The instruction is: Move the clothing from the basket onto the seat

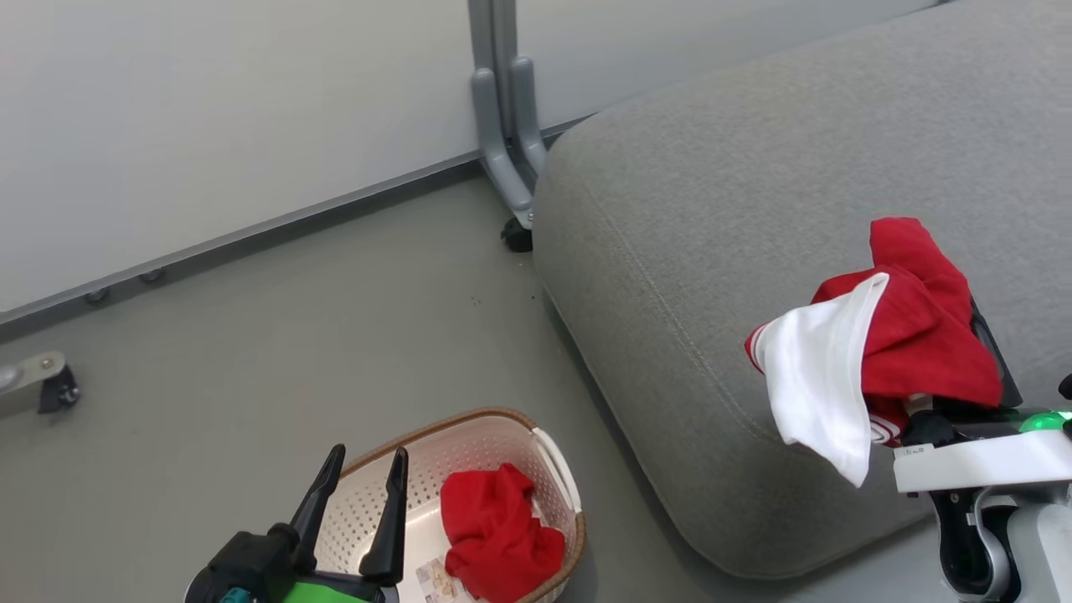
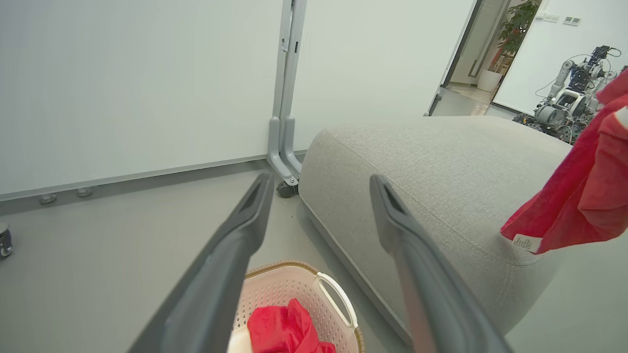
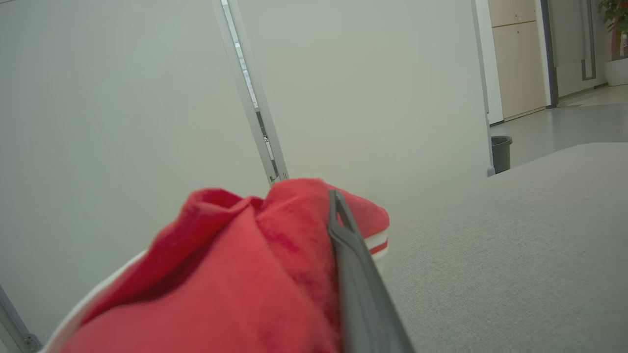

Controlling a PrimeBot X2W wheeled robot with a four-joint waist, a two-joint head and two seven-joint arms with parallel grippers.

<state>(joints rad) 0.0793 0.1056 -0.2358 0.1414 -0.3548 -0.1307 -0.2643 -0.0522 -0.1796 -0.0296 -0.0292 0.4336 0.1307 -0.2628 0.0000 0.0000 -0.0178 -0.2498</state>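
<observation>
The cream basket [image 1: 536, 435] with a brown rim stands on the floor at the bottom centre, and one red garment [image 1: 498, 536] lies bunched inside it. My left gripper [image 1: 367, 459] hovers open over the basket's left part, with nothing between its fingers [image 2: 245, 220]. Further right, my right gripper [image 3: 329, 206] is shut on a red-and-white garment [image 1: 888, 335], held above the front right part of the grey seat [image 1: 712, 209]. The cloth drapes over that gripper and hides one finger. In the left wrist view the basket [image 2: 333, 294] is just below the seat [image 2: 441, 162].
A pale partition wall runs behind, with a grey post [image 1: 502, 126] on a black castor [image 1: 517, 236] next to the seat's far corner. Another castor [image 1: 52, 387] is at the left on the grey floor. Another robot [image 2: 569, 103] and a dark bin [image 3: 501, 153] stand far off.
</observation>
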